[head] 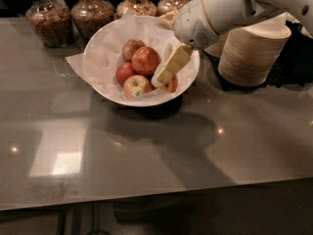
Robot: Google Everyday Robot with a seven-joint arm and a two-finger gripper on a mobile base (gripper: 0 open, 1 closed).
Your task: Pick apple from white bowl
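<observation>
Gripper [159, 78] reaches down into white bowl [146, 101] from right, tip low among fruit. Apple [145, 60] sits mid-bowl on crinkled paper, just left of gripper tip, possibly touching; gap unclear. Grip state: open. Bowl on grey surface [146, 155], stacked bowls [252, 53] to right.

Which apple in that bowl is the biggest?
The glossy red-orange apple in the middle of the white bowl; the others around it are smaller, one yellow-green. The gripper reaches into the bowl close beside it.
</observation>
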